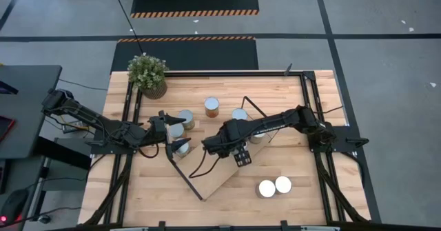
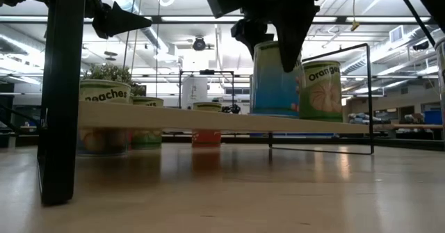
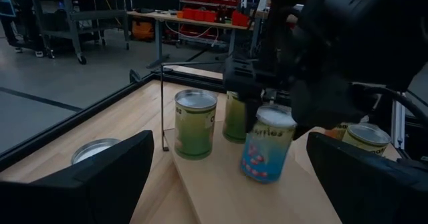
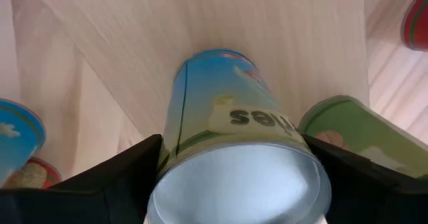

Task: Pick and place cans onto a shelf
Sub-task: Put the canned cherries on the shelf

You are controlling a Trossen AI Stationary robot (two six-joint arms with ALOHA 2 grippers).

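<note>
Two hands | right hand (image 4: 234, 164) straddling blue can (image 4: 231, 144) on shelf (image 3: 267, 197), grip unclear | left hand (image 3: 227, 177) apart

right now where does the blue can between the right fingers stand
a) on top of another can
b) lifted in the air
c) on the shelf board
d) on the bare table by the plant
c: the blue can stands upright on the shelf, next to a green can, with the right gripper above it.
</note>
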